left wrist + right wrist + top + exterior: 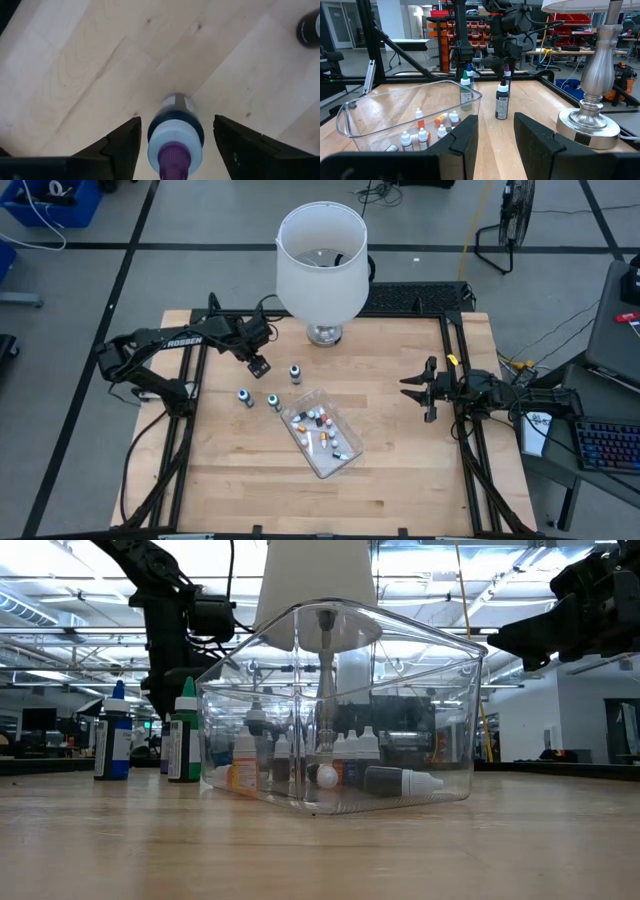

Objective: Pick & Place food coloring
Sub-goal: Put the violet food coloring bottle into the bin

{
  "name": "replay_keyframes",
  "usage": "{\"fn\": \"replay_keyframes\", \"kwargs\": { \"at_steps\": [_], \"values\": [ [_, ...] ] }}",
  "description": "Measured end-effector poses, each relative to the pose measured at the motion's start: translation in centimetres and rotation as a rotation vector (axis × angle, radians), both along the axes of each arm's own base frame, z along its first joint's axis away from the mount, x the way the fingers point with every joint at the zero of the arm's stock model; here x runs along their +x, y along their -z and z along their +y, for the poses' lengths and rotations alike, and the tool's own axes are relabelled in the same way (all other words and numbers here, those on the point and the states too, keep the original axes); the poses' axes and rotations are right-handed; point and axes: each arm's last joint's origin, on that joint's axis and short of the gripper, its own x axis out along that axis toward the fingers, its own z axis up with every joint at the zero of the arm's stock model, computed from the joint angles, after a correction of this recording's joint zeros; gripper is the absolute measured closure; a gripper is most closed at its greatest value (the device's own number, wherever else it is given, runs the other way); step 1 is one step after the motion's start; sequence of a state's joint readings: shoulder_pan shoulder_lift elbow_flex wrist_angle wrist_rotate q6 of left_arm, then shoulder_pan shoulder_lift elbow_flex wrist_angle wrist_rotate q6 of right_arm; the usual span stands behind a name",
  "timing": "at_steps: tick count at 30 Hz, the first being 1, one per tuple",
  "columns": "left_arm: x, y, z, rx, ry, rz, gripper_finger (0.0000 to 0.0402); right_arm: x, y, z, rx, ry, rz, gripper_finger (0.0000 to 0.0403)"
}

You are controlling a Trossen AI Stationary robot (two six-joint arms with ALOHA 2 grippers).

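The left pincer straddles an upright purple-capped food coloring bottle on the worktop — fingers apparently not yet touching it. An off-centre squeeze could topple it. The clear tray nearby holds about a dozen bottles; the right pincer waits apart, parted and empty.

Left hand hangs directly over an upright bottle on the pale wood desk. The bottle has a dark body, white collar and purple cap. The two dark fingers flank it on either side, with visible gaps. Another dark bottle stands at the frame edge, well apart.
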State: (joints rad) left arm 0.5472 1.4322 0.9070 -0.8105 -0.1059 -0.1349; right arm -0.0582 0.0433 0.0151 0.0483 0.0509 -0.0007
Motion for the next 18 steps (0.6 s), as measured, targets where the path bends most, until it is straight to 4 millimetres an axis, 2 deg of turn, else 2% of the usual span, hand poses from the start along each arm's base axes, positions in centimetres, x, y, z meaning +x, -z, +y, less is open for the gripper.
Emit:
{"fn": "replay_keyframes", "kwargs": {
  "at_steps": [8,15,18],
  "values": [
    [-0.06,0.02,-0.03,-0.005,-0.009,0.005,0.0184,0.0,0.0,0.0,0.0,0.0,0.0,0.0289],
    [-0.23,0.0,-0.13,-0.018,-0.043,0.016,0.0247,0.0,0.0,0.0,0.0,0.0,0.0,0.0289],
    [-0.44,0.02,-0.26,-0.032,-0.05,0.037,0.0252,0.0,0.0,0.0,0.0,0.0,0.0,0.0289]
  ]
}}
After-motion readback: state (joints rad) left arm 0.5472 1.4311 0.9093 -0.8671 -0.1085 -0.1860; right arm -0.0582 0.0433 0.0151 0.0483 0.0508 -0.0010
